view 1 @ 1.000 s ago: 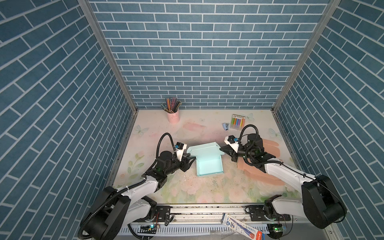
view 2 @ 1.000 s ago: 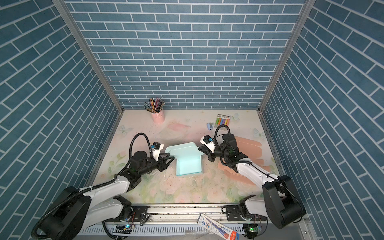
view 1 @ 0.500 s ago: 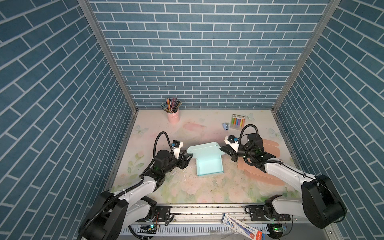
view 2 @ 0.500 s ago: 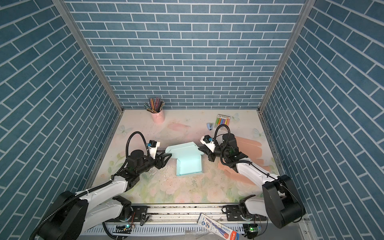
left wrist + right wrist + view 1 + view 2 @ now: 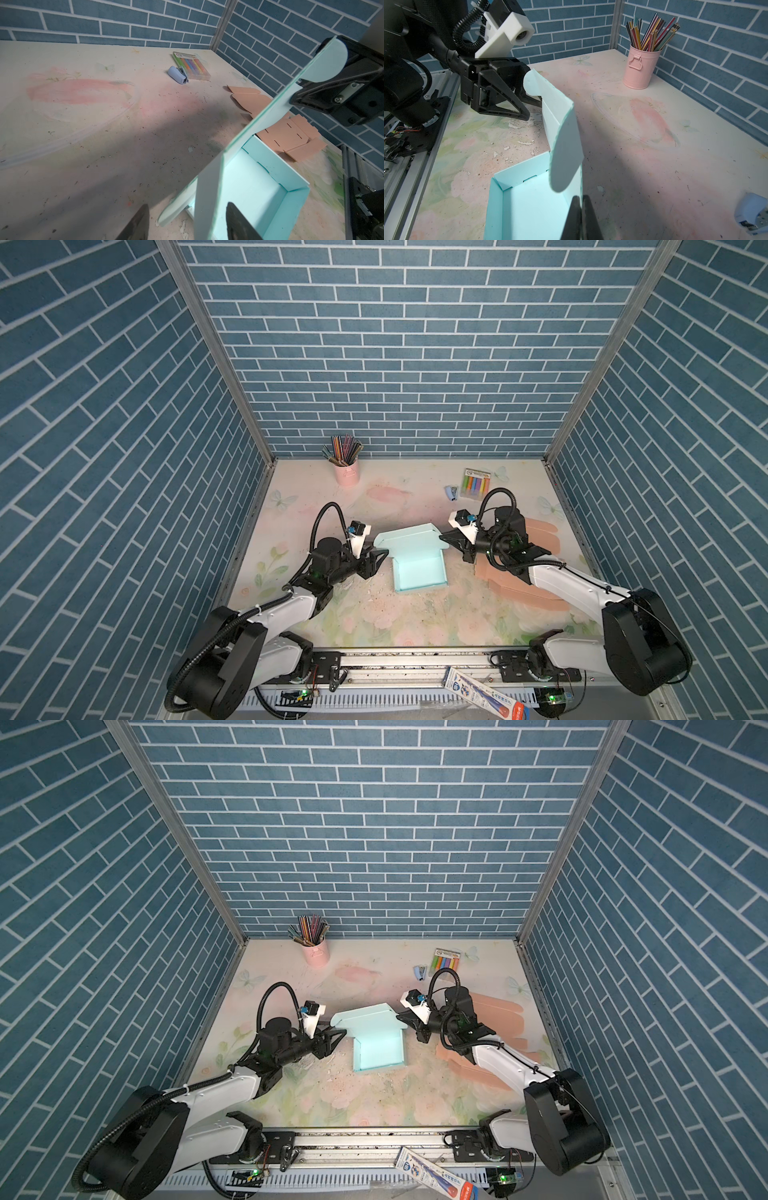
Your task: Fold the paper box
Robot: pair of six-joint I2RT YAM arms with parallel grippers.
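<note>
**Blue-brick booth: lid up, an arm at each flap**

Floral tabletop (image 5: 374, 614), blue brick walls (image 5: 395, 364) all round, and right in the centre sits the pale blue paper box (image 5: 417, 574). Its tray is formed, with the walls standing and the open side up, flat on the table. The lid (image 5: 409, 538) is raised at the far end and tilted, with a rounded flap out to each side.

Over to the left gripper (image 5: 377, 563): the jaws are spread well apart. The left wrist view shows the left ear flap (image 5: 207, 197) standing in the gap between the two fingers. Whether it touches either finger, I can't make out. No clamp there.

Now the right gripper (image 5: 443, 536): its fingers are pressed tight together, tips right up at the right ear flap (image 5: 564, 145). Whether a paper edge is nipped between them, the views don't settle.

Round the edges, a pink cup of pencils (image 5: 346, 472) stands at the back wall. A pack of coloured markers (image 5: 476, 485) lies far right, with a small blue stapler (image 5: 452, 492) just beside it. Flat peach card cut-outs (image 5: 536, 591) lie partly beneath the right arm.
</note>
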